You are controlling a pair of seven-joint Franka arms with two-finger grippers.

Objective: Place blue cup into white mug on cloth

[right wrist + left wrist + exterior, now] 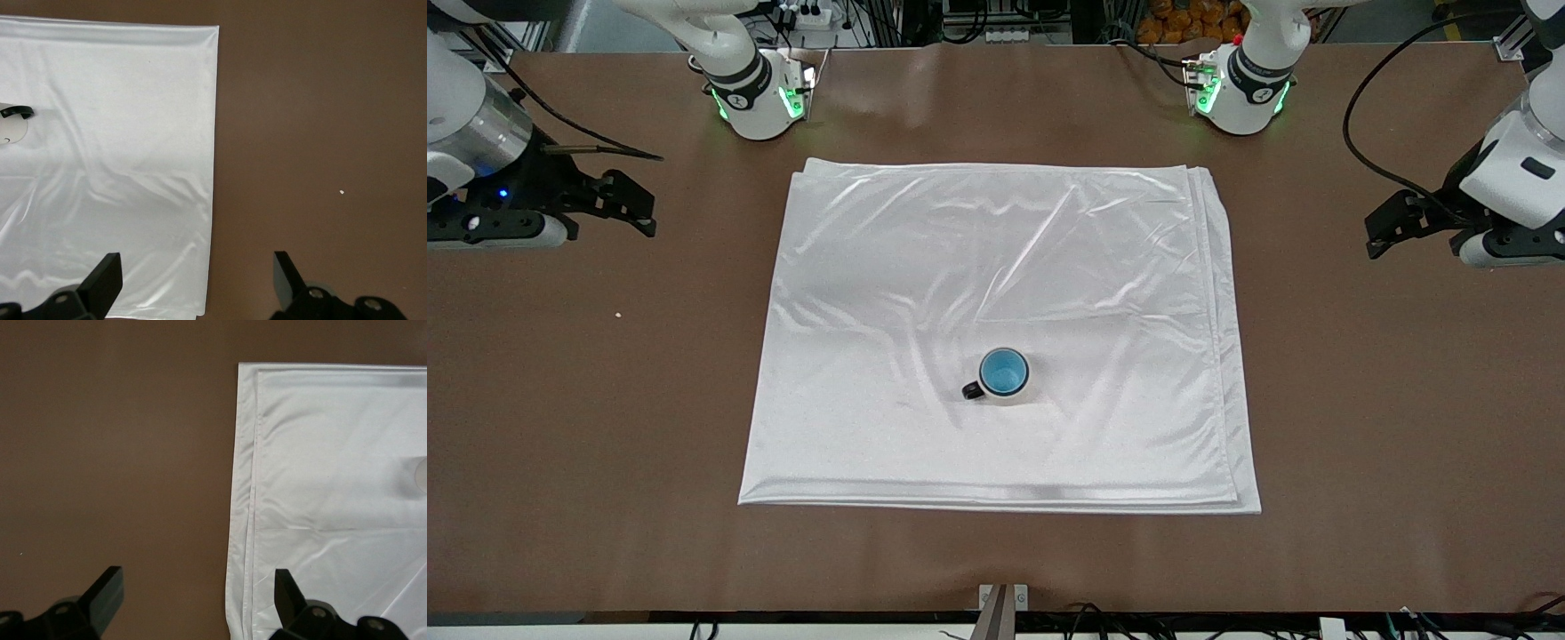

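Note:
The white mug (1011, 399) with its black handle stands upright on the cloth (996, 267), in the part nearer the front camera. The blue cup (1003, 372) sits inside the mug, its bright blue inside showing. My left gripper (1392, 227) is open and empty over the table at the left arm's end; in the left wrist view (199, 593) it spans the cloth's edge (333, 453). My right gripper (627, 204) is open and empty over the table at the right arm's end; in the right wrist view (197, 277) it hangs over the cloth's edge (107, 133), with the mug (13, 130) at the picture's edge.
The brown table (1360, 400) surrounds the cloth on all sides. A small white speck (618, 314) lies on the table toward the right arm's end and shows in the right wrist view (341, 193). Both arm bases stand along the table's edge farthest from the front camera.

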